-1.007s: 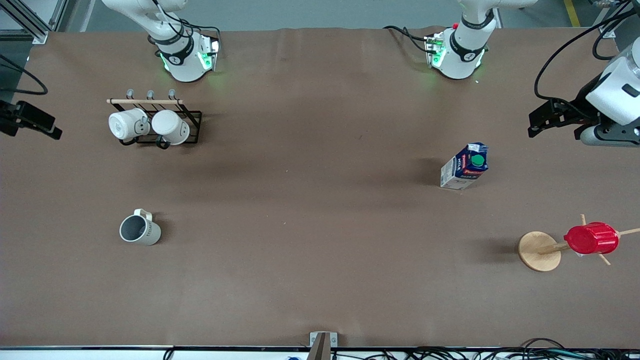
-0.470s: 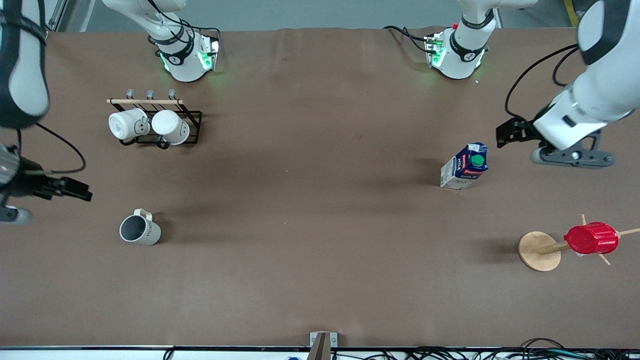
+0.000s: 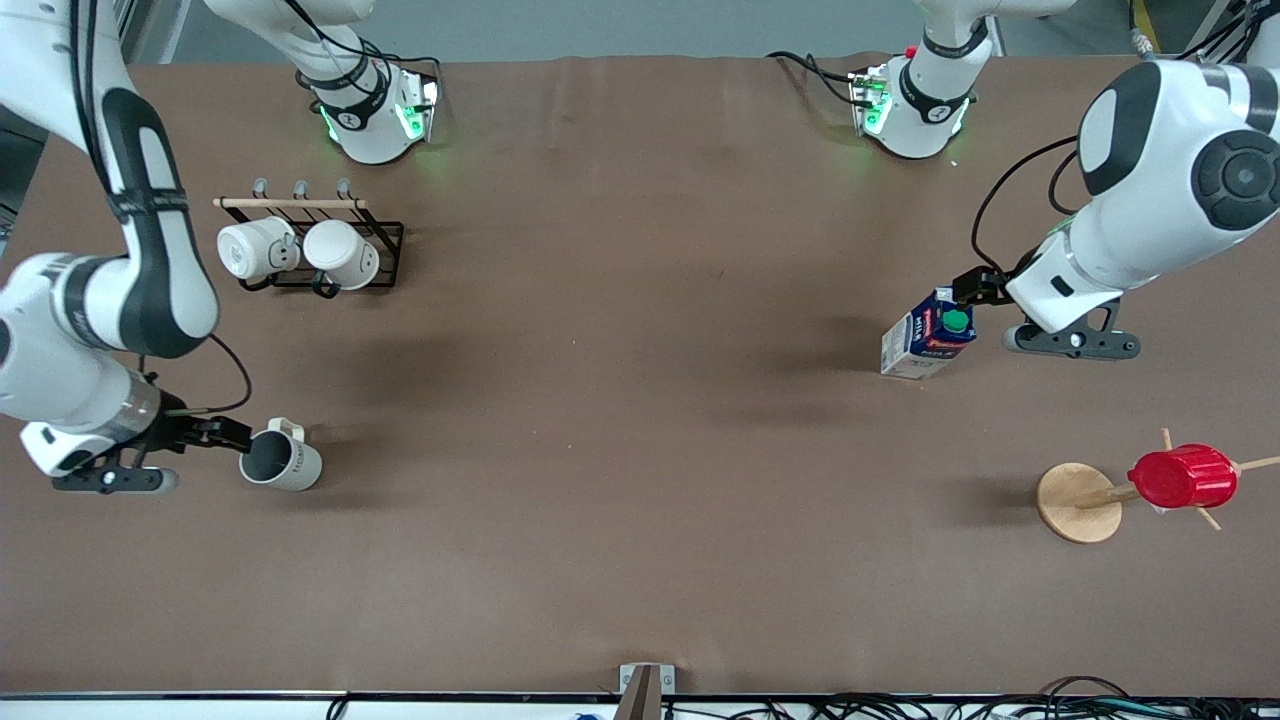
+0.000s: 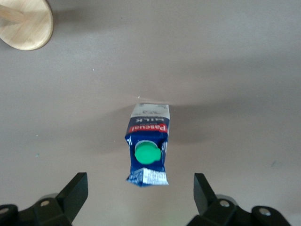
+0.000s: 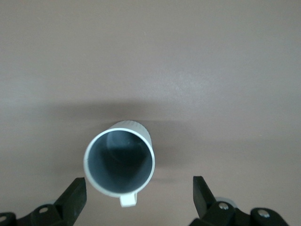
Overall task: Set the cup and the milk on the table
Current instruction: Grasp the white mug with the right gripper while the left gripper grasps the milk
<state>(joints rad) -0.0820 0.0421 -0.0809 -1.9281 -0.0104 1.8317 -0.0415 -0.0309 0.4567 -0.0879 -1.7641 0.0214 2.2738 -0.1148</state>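
The cup (image 3: 282, 461), off-white with a grey inside, rests on the brown table (image 3: 620, 480) toward the right arm's end. In the right wrist view, the cup (image 5: 119, 162) shows its round mouth and handle stub. My right gripper (image 3: 234, 437) hovers well above its rim, open, and the right gripper (image 5: 138, 192) has nothing between its fingers. The milk (image 3: 928, 335), a blue and white carton with a green cap, stands toward the left arm's end. My left gripper (image 3: 975, 290) is open just above the top of the milk (image 4: 148, 145). The left gripper (image 4: 141, 188) holds nothing.
A black wire rack (image 3: 385, 235) with a wooden bar holds two plain white mugs (image 3: 300, 250), farther from the front camera than the cup. A wooden peg stand (image 3: 1078, 502) carrying a red ribbed cup (image 3: 1183, 476) stands nearer than the milk; its round base (image 4: 26, 23) shows in the left wrist view.
Both arms have swung in from the table's ends. The right gripper came down toward the cup, and the left gripper moved over the milk. Cup and milk have not moved.
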